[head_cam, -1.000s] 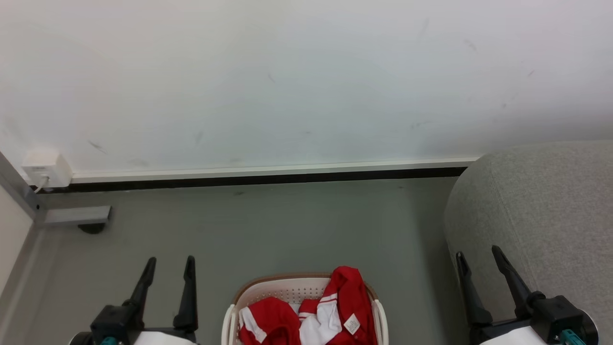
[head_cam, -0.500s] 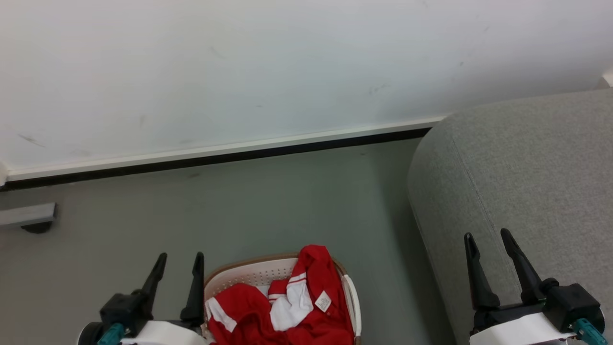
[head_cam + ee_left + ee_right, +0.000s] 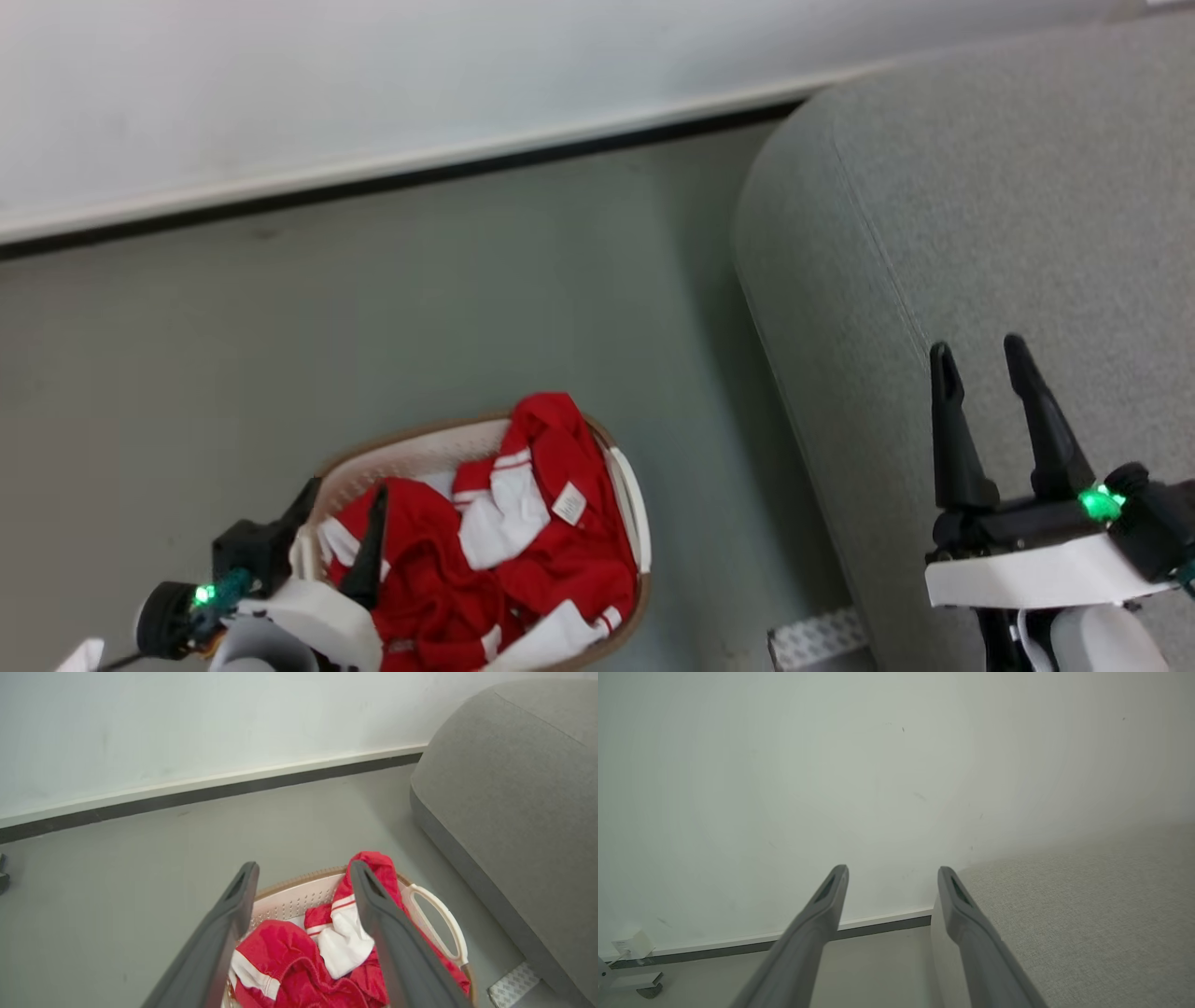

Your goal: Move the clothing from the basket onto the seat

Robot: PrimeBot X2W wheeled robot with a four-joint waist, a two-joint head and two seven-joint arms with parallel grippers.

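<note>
Just beneath the left jaws lies clothing (image 3: 289, 970).

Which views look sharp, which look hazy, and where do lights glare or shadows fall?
Head view: green lights bloom on both wrists; a soft shadow darkens the floor beside the seat. Left wrist view: the left gripper looks soft near the lens, the clothing crisper. Right wrist view: hazy, the wall washed out.

The grey floor (image 3: 467, 280) carried the basket (image 3: 627, 485) near and left, with the seat (image 3: 980, 187) standing apart on its right
</note>
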